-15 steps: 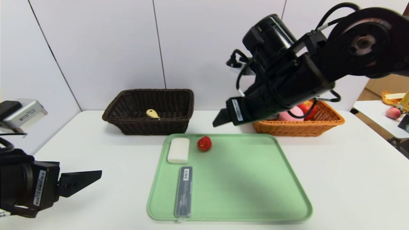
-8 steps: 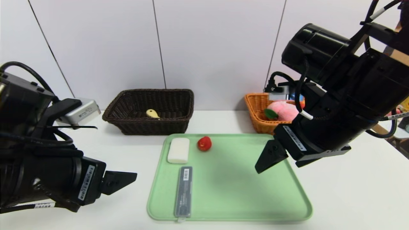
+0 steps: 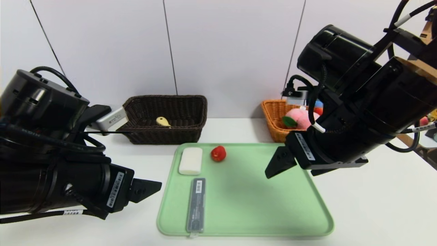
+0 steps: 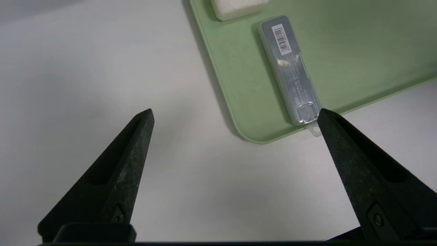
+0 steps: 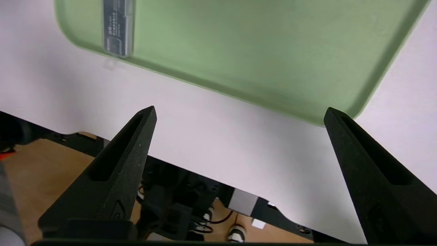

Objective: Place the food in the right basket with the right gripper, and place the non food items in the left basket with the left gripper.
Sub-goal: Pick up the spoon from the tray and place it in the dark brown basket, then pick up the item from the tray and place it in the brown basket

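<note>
Both jaws wide apart, empty: left gripper (image 4: 235,114) short of grey case (image 3: 196,205) on green tray (image 3: 259,218); right gripper (image 3: 273,167) beyond strawberry (image 3: 218,153), peach (image 3: 300,119) in orange basket (image 3: 273,119) behind

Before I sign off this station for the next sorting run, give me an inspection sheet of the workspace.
Surface: white table with a green tray at the middle.
Job's things: white block, red strawberry and grey case on the tray; yellow fork in the dark basket; pink peach in the orange basket.
Clutter: nothing seen.
Grippers: left gripper open, empty, beside the tray's left edge; right gripper open, empty, above the tray's right side.
Cables: black loops on the right wrist, more on the left arm.
Surroundings: white wall panels; a second table at far right.
</note>
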